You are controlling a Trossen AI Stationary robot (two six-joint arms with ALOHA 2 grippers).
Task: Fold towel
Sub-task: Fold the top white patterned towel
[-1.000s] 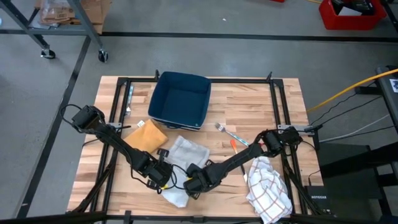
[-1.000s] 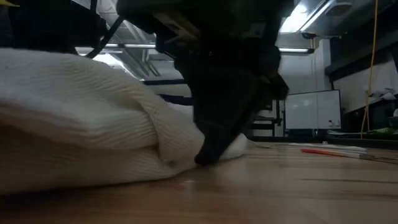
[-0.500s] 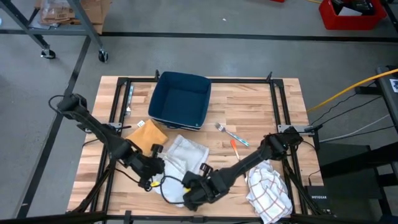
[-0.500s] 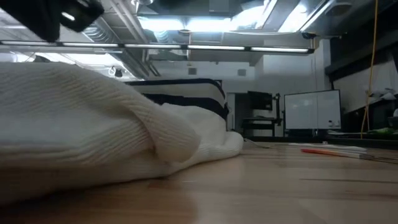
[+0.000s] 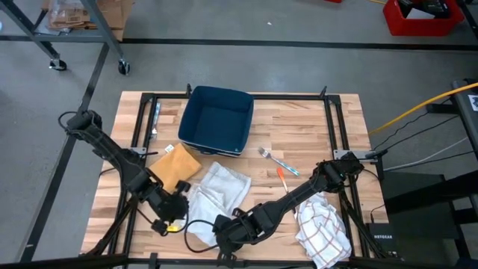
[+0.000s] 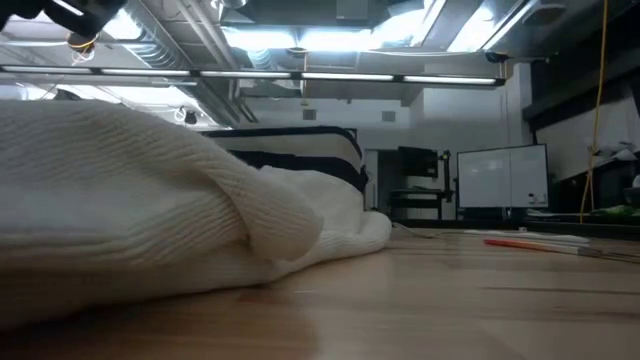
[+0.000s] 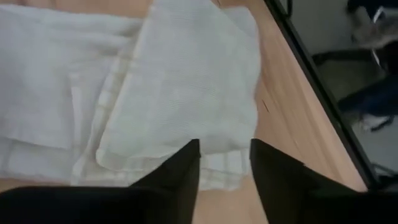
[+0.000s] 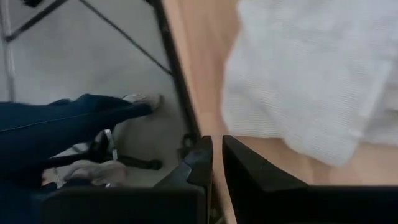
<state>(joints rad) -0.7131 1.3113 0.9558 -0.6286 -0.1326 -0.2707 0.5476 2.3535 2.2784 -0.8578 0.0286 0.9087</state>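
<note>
The white towel [image 5: 218,190] lies partly folded on the wooden table [image 5: 299,127], in the near half between my two arms, with one layer doubled over another; in the left wrist view the upper ribbed layer [image 7: 186,87] overlaps a flatter layer beneath it. In the low view the towel [image 6: 150,210] fills the left of the frame as a rounded fold resting on the tabletop.

My left gripper [image 5: 170,211] hovers just beside the towel's left edge; its two dark fingers [image 7: 180,171] stand apart with a clear gap and nothing between them, so it is released. My right gripper [image 5: 224,233] sits at the table's near edge, just below the towel; its fingers [image 8: 239,165] show only a narrow slit with nothing in it, and I cannot tell whether they are fully closed.

Beyond the towel: a tan cloth [image 5: 175,164] lies just to its left, a dark blue bin [image 5: 217,119] stands farther back, a checked towel [image 5: 323,224] lies crumpled at the right near corner, and an orange pen [image 5: 281,174] and a small utensil [image 5: 272,158] lie between bin and right arm. A person's leg in blue jeans [image 8: 56,121] shows beside the table.
</note>
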